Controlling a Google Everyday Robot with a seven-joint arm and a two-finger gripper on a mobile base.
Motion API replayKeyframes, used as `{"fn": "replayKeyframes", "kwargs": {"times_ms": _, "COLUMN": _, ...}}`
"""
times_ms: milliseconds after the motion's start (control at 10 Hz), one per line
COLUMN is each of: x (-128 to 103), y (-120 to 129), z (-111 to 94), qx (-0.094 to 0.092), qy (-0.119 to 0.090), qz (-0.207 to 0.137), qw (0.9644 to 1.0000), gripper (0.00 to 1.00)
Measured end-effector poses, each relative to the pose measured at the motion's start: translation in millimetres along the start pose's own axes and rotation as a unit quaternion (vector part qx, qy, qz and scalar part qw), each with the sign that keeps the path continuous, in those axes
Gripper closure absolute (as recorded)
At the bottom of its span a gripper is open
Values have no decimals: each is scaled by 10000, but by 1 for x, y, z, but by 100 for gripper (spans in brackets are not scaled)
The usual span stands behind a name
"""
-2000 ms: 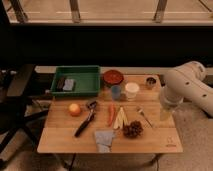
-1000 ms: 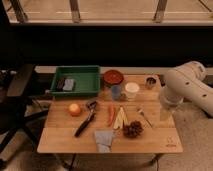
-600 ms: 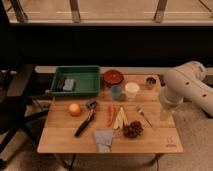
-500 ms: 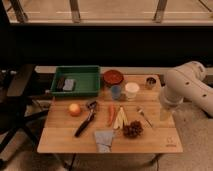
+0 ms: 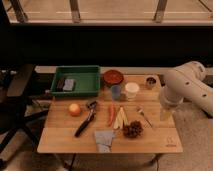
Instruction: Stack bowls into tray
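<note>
- Camera view: worktop with one red-orange bowl standing upright at its 12 o'clock edge, just beside the 3 o'clock wall of the green tray.
- Tray contents: two small flat items in its 9 o'clock half. The 3 o'clock half is bare.
- Pincer: hangs from the white arm over the worktop's 3 o'clock side, spread, nothing in it. It is well apart from the bowl, at the bowl's 4 o'clock.
- Obstacles: a blue cup and a white cup stand near the bowl's 6 and 5 o'clock.
- Step in hand, as judged: reach for the bowl.
- Method advised: travel high above the cups, descend from 12 o'clock overhead, pinch one rim wall, lift clear of the tray's flared rim, and set down on the bare half.
</note>
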Motion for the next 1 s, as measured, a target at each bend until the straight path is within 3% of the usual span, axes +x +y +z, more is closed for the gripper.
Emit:
{"fn": "replayKeyframes", "kwargs": {"times_ms": 300, "x": 0, "y": -2, "z": -2, "qx": 29, "qy": 3, "qz": 7, "qw": 10000, "gripper": 35}}
{"fn": "replayKeyframes", "kwargs": {"times_ms": 600, "x": -19, "y": -32, "z": -24, "qx": 588, "qy": -321, "qz": -164, "qw": 9976, "gripper": 35}}
{"fn": "replayKeyframes", "kwargs": {"times_ms": 700, "x": -41, "y": -49, "z": -36, "qx": 843, "qy": -560, "qz": -294, "qw": 9944, "gripper": 35}}
{"fn": "replayKeyframes", "kwargs": {"times_ms": 800, "x": -57, "y": -57, "z": -43, "qx": 978, "qy": -698, "qz": -374, "qw": 9920, "gripper": 35}}
{"fn": "replayKeyframes", "kwargs": {"times_ms": 1000, "x": -94, "y": -71, "z": -59, "qx": 1391, "qy": -988, "qz": -546, "qw": 9838, "gripper": 35}}
